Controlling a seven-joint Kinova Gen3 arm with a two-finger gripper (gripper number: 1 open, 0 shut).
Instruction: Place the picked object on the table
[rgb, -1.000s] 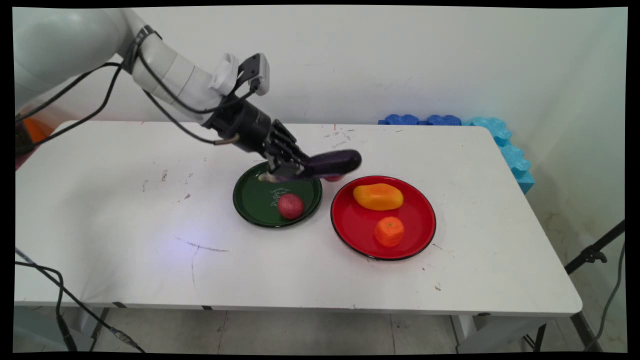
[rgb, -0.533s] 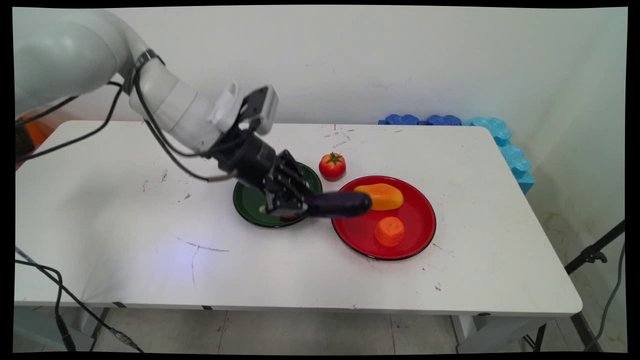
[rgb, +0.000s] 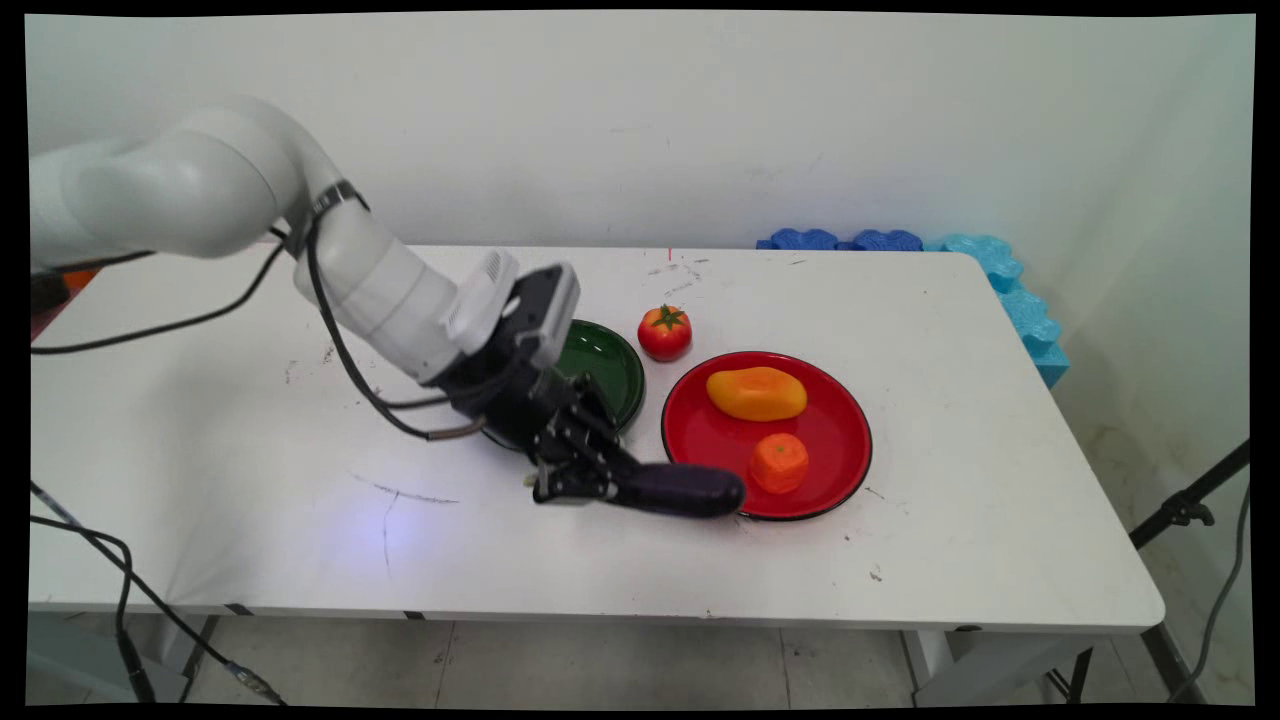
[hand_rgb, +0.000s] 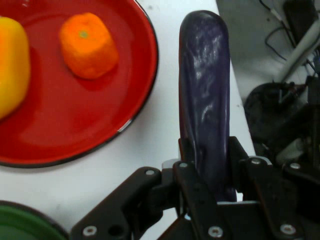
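A purple eggplant (rgb: 680, 489) is gripped at its stem end by the gripper (rgb: 575, 487), whose fingers (hand_rgb: 192, 172) are clenched on either side of it. The eggplant is held low over the white table (rgb: 250, 420), pointing toward 3 o'clock, its tip at the red plate (rgb: 840, 400) near-left rim. An orange (rgb: 779, 462) and a yellow mango (rgb: 756, 393) are seen on that plate. A green plate (rgb: 605, 362) lies behind the gripper at 12 o'clock, a tomato (rgb: 665, 332) just beside it. No readable writing is shown.

Main view looks down across table (rgb: 250, 520) (wallward); hand view, close, shares red plate (rgb: 840, 470) (hand_rgb: 75, 130).
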